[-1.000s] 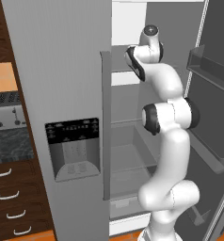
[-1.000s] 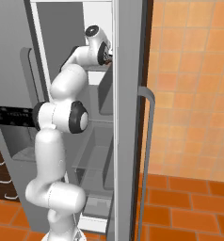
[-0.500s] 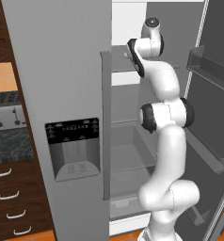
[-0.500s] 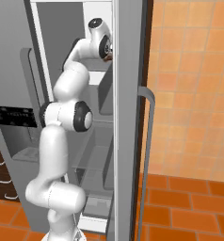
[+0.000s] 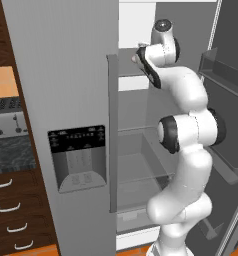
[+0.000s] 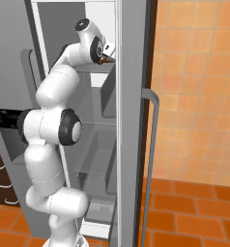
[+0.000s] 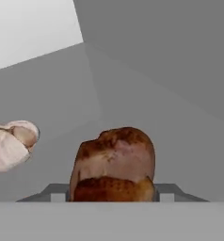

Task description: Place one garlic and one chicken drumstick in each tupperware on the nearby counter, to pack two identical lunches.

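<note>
drumstick [image 7: 115, 162] x1 in end effector [image 7: 112, 190], garlic [image 7: 10, 143] x1

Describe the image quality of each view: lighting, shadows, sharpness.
Left base view: flat, even rendered light, fridge door without glare, edges slightly soft. Right base view: orange tiled wall evenly bright, fridge interior dimmer grey. Hand view: chicken drumstick fairly sharp between the claw's fingertips, garlic cut by the left edge, shelf walls plain grey with soft shading and no hard shadows.
</note>
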Tool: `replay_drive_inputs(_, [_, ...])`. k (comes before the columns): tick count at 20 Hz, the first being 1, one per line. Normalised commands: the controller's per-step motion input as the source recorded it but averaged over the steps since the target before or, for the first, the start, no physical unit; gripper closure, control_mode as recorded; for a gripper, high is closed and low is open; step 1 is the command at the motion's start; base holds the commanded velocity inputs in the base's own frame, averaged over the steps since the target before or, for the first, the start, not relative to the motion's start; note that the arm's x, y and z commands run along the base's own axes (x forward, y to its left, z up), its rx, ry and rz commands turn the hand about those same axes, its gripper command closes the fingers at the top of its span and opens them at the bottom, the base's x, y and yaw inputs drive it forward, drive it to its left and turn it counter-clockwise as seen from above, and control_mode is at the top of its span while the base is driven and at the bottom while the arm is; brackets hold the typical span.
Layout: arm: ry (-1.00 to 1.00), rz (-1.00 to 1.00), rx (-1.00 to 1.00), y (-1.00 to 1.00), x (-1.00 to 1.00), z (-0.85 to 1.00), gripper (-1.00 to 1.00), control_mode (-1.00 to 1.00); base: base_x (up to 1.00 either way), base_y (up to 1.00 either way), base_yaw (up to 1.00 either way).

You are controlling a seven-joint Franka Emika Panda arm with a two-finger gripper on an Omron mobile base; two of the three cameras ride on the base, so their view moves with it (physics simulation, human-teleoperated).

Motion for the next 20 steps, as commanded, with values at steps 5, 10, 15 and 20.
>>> replay_drive_inputs(5, [-0.29,-0.04,0.00,0.12,-1.00,-0.05,1.00,-1.00,0.00,0.00,0.00])
replay_drive_inputs(10, [0.00,-0.05,0.00,0.05,-1.00,0.43,1.00,-1.00,0.00,0.00,0.00])
replay_drive_inputs(15, [0.12,-0.03,0.00,0.14,-1.00,0.70,1.00,-1.00,0.00,0.00,0.00])
replay_drive_inputs(20, [0.26,0.04,-0.01,0.17,-1.00,-0.37,1.00,-1.00,0.00,0.00,0.00])
